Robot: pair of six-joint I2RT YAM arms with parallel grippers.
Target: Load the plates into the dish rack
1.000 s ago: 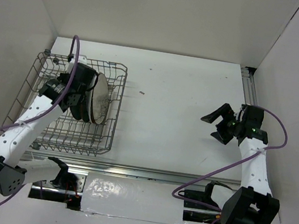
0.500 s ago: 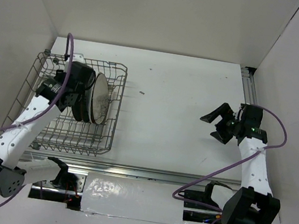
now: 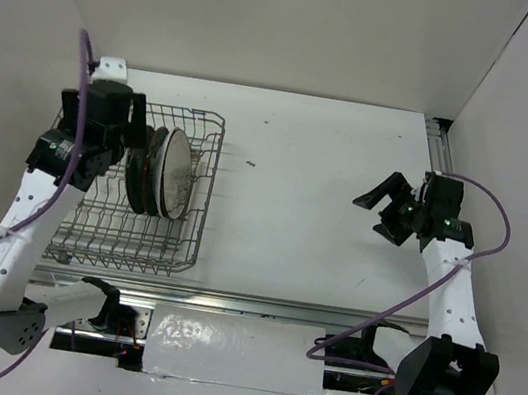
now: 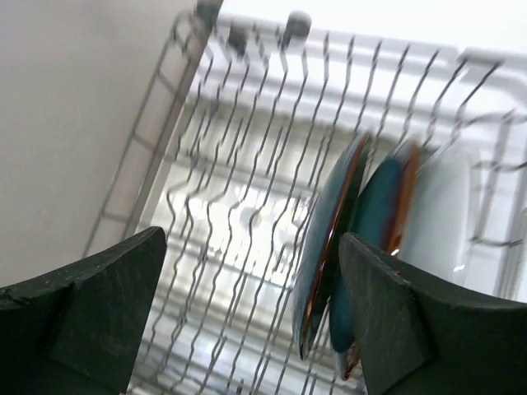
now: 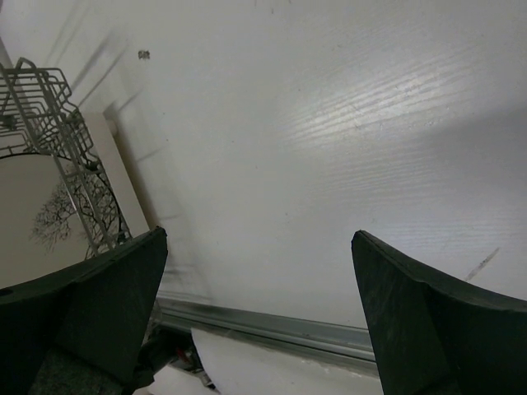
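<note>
plates [image 3: 169, 174] upright in dish rack [image 3: 107, 228]; left end effector [image 4: 251, 243] spread, empty.

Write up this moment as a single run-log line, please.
left hand: open, empty, above dish rack | plates: upright in rack | right hand: open, empty, over table

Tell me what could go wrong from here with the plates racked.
1. The left end effector hangs open close beside the plates, which stand on edge, packed together in the dish rack; a sideways sweep while lifting away might knock them.
2. The left wrist view is blurred, so whether each plate sits between tines is unclear; one may lean or slide.
</note>
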